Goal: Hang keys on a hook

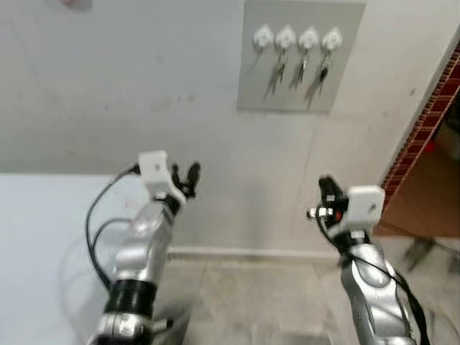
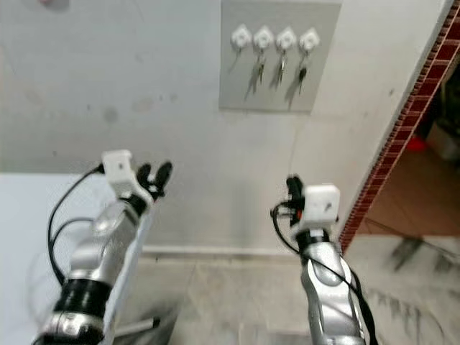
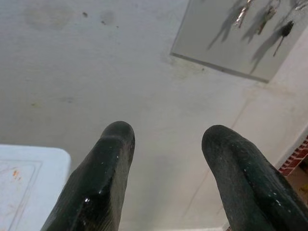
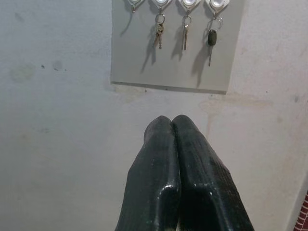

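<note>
We face a pale wall with a grey panel (image 1: 298, 57) of four white hooks (image 1: 297, 37) — three sets of keys (image 4: 185, 31) hang on it. Our left gripper (image 1: 185, 175) is spread apart, empty; our right gripper (image 4: 173, 126) is pressed together, well below the panel.

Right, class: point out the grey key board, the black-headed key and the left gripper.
grey key board (image 4: 139, 72): right wrist view, bare lower left part.
black-headed key (image 4: 211, 38): right wrist view, its black head.
left gripper (image 3: 166, 137): left wrist view, midway between fingertips.
</note>
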`<state>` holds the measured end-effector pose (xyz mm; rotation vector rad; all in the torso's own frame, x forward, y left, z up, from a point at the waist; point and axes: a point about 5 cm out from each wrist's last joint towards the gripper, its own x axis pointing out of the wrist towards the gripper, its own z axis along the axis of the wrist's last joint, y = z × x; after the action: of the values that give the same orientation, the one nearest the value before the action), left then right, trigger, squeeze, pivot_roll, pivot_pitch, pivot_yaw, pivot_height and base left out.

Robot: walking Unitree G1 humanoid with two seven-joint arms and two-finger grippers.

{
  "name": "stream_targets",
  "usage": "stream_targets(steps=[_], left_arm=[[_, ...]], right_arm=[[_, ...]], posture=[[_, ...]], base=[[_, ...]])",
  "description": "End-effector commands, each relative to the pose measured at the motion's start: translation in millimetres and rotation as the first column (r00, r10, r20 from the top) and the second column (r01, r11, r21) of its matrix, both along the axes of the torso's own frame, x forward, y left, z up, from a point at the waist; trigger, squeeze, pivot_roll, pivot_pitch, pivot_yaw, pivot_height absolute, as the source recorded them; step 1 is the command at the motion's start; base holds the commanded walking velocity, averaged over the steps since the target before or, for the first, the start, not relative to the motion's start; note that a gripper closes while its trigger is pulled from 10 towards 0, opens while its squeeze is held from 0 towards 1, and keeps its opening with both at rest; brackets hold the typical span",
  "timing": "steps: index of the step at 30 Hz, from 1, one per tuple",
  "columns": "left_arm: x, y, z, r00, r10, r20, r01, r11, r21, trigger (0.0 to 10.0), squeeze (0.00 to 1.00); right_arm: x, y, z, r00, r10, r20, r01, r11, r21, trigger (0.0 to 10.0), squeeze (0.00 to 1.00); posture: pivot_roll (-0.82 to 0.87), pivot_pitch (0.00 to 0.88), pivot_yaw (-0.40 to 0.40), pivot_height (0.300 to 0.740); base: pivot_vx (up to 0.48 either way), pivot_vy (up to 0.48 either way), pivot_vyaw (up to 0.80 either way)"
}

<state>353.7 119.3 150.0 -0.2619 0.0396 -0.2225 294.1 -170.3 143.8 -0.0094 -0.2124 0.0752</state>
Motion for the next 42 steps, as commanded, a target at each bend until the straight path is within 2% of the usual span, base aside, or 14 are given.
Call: stream_targets(steps=[1, 4, 6, 12, 42], left_arm=[[1.6, 1.4, 0.2, 1.000, 0.006, -0.005, -0.005, 1.000, 0.020, 10.0, 0.00], [1.3, 1.5, 1.3, 1.000, 0.005, 0.006, -0.005, 1.000, 0.016, 10.0, 0.00], [1.2, 1.0, 2.7, 1.000, -0.009, 0.026, 0.007, 0.997, 0.075, 10.0, 0.00], [1.0, -0.9, 3.8, 0.999, -0.027, 0.036, 0.024, 0.995, 0.094, 10.0, 0.00], [1.6, -3.7, 0.8, 0.999, -0.039, 0.018, 0.037, 0.995, 0.094, 10.0, 0.00]], right_arm=[[-0.1, -0.7, 2.1, 1.000, -0.010, 0.009, 0.010, 1.000, 0.000, 10.0, 0.00], [-0.3, -0.8, 2.0, 1.000, -0.015, 0.008, 0.015, 1.000, 0.004, 10.0, 0.00], [-0.9, -1.3, 1.9, 0.999, -0.033, 0.012, 0.032, 0.999, 0.020, 10.0, 0.00], [-0.6, -1.1, 2.9, 0.999, -0.046, 0.016, 0.046, 0.998, 0.037, 10.0, 0.00], [-2.6, 4.0, 1.7, 0.999, -0.038, 0.011, 0.037, 0.998, 0.041, 10.0, 0.00]], posture=[[-0.05, 0.000, 0.005, 0.740], [-0.05, 0.000, 0.005, 0.740], [-0.05, 0.000, 0.005, 0.740], [-0.05, 0.000, 0.005, 0.740], [-0.06, 0.000, 0.005, 0.740]], base=[[0.000, 0.000, 0.00], [0.000, 0.000, 0.00], [0.000, 0.000, 0.00], [0.000, 0.000, 0.00], [0.301, 0.000, 0.00]])
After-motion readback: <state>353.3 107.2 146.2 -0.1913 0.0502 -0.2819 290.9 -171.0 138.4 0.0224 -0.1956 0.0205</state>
